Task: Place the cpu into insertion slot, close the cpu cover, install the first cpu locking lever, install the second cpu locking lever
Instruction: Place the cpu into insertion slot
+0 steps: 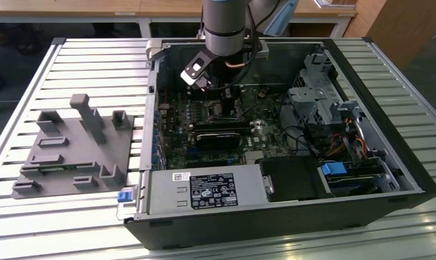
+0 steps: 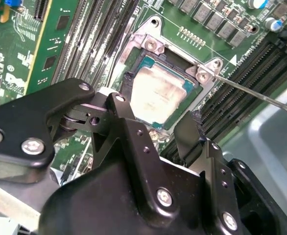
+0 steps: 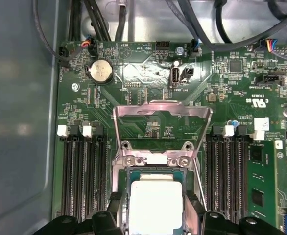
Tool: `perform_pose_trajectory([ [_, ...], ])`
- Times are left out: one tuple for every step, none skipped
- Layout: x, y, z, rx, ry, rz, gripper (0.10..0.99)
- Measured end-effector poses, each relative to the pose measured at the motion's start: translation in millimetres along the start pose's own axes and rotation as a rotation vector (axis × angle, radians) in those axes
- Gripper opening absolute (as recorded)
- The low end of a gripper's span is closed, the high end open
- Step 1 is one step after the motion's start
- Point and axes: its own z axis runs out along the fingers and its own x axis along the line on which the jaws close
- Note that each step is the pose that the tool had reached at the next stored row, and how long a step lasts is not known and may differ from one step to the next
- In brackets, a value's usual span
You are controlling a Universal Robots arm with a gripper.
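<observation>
The cpu (image 2: 159,94) is seated flat in the insertion slot (image 2: 139,46) on the green circuit board (image 3: 231,88). The cpu cover (image 3: 160,108) is seen raised on its hinge, tilted up and away from the chip, so the silver-grey top is left bare. A thin metal lever (image 2: 261,97) is shown reaching out from one corner of the slot. The gripper (image 3: 155,208) is held just over the cpu with its black fingers (image 3: 115,209) spread, one at either side of the chip, and nothing is pinched between them. Long black memory slots (image 3: 80,176) are set on both sides of the socket. In the exterior view the arm (image 1: 225,21) is reached down into the open computer case (image 1: 391,179), which lies on the slatted counter (image 1: 88,59) beside a grey fixture (image 1: 73,146).
</observation>
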Motion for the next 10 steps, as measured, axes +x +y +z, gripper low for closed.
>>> perform_pose_trajectory([
  [0.0, 0.1, -1.9, 0.001, 0.0, 0.0, 0.612],
  [0.0, 0.3, -3.9, 0.002, 0.0002, 0.0, 0.612],
  [0.1, 0.5, -5.7, 0.002, 0.0001, 0.0, 0.6],
  [0.1, 0.6, -6.9, 0.003, 0.0, 0.0, 0.537],
  [0.1, 0.7, -7.7, 0.004, 0.0, 0.0, 0.537],
  [0.1, 0.8, -8.4, 0.005, -0.0001, 0.0, 0.475],
  [0.1, 1.0, -8.9, 0.006, 0.0, 0.0, 0.416],
  [0.0, 1.1, -9.2, 0.006, 0.0, 0.0, 0.416],
  [0.0, 1.3, -9.3, 0.007, 0.0002, 0.0, 0.357],
  [-0.1, 1.5, -9.5, 0.008, 0.0003, 0.0, 0.302],
])
